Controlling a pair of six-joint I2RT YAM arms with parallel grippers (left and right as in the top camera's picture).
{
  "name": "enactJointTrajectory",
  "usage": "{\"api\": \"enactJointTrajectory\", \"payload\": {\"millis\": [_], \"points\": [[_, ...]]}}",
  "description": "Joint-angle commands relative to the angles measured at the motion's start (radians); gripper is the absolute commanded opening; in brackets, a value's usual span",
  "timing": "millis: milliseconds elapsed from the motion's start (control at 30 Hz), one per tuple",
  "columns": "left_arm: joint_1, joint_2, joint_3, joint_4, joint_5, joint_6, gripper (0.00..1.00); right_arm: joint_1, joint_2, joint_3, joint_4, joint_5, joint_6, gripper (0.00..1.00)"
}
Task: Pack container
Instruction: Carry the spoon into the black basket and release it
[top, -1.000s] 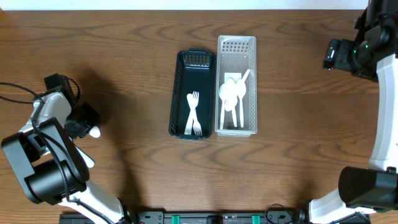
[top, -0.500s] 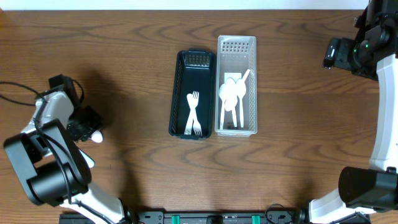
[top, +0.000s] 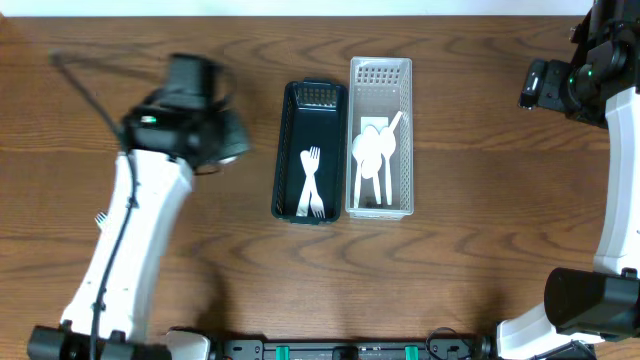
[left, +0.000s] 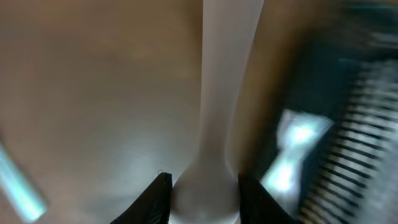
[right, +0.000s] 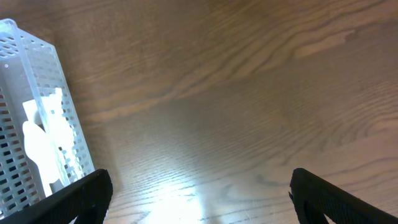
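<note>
Left claw clamped on a white utensil, right next to the dark basket!
The left gripper (left: 203, 182) pinches a white plastic utensil (left: 227, 74) (too blurred to say fork or spoon) over the table (top: 200, 40), just left of the dark basket (top: 279, 150), which holds two forks (top: 311, 185). The clear basket (top: 409, 130) beside it holds spoons (top: 374, 155). The right gripper (right: 202, 190) gapes wide, well off to the right.

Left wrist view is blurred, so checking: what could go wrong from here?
The left gripper pinches the white utensil near one end; at blur-level speed it may slip. Its type is unclear, so it could land wrong: forks lie in the black bin, spoons in the white bin.
</note>
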Motion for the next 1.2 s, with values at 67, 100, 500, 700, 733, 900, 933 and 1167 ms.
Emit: {"api": "enactJointTrajectory", "payload": {"millis": [67,100,500,700,733,900,933,1167], "points": [[-0.237,0.012,0.061,0.071,-0.007,0.001,0.06,-0.006,0.0,0.002,-0.008,0.003,-0.015,0.95],[-0.261,0.025,0.061,0.082,-0.008,-0.007,0.06,-0.006,0.0,0.002,-0.01,0.003,-0.015,0.96],[-0.294,0.367,0.06,0.074,0.001,-0.05,0.16,-0.006,0.0,0.002,-0.01,0.003,-0.053,0.97],[-0.295,0.443,0.06,0.067,0.02,-0.049,0.41,-0.006,0.0,0.002,-0.01,0.003,-0.053,0.98],[-0.295,0.437,0.063,0.067,0.019,-0.033,0.41,-0.006,0.0,0.002,-0.009,0.003,-0.053,0.98],[-0.295,0.377,0.113,0.024,0.014,0.052,0.47,-0.006,0.0,0.002,-0.005,0.003,-0.053,0.98],[-0.294,0.357,0.133,0.001,0.014,0.067,0.47,-0.006,0.0,0.002,-0.005,0.003,-0.057,0.98],[-0.247,0.132,0.269,-0.168,-0.198,0.096,0.58,-0.006,0.0,0.002,0.0,0.003,-0.06,0.99]]}}
